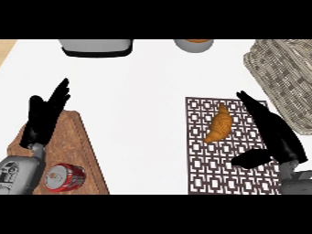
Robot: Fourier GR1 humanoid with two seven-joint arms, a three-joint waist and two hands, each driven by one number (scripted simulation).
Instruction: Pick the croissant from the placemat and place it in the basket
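Head view is showing me the croissant (219,124) lying on the placemat (202,173), long axis pointing away from me, just left of my right hand (278,136), nearer, fingers straight, thumb spread; left hand (45,118) is resting open, well apart.

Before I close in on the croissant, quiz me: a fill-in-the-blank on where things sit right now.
1. The croissant lies on the ____.
2. The basket stands at the view's upper ____ corner.
3. The red can sits on the wooden ____, near the left hand.
4. The right hand, beside the croissant with fingers straight and holding nothing, is ____.

Missing words: placemat; right; board; open.
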